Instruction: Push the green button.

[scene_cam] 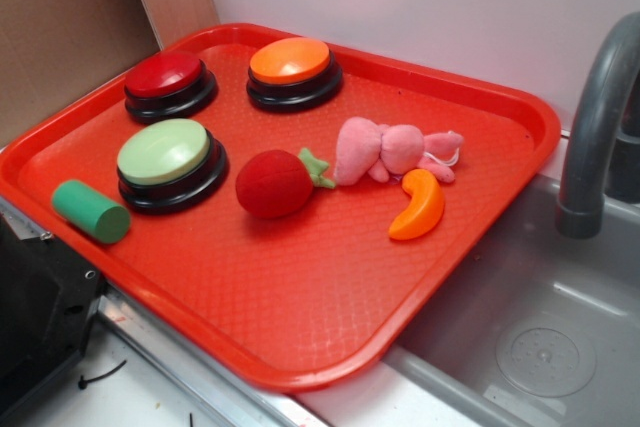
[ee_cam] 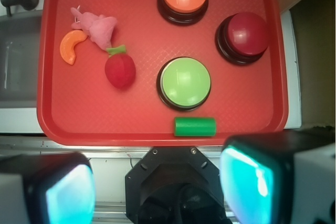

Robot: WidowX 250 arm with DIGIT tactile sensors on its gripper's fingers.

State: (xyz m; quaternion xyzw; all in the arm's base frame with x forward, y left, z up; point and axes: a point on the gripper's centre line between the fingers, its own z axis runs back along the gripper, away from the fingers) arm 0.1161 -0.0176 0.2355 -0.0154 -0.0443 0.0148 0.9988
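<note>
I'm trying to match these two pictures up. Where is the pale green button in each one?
Exterior: the green button sits left of centre on the red tray.
Wrist: the green button sits near the middle.
Shared landmark: the small green cylinder lies beside it.

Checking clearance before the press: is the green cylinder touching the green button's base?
Apart. The wrist view shows red tray between the green cylinder and the green button.

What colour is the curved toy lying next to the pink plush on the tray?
Orange. The curved toy shows best in the exterior view.
</note>
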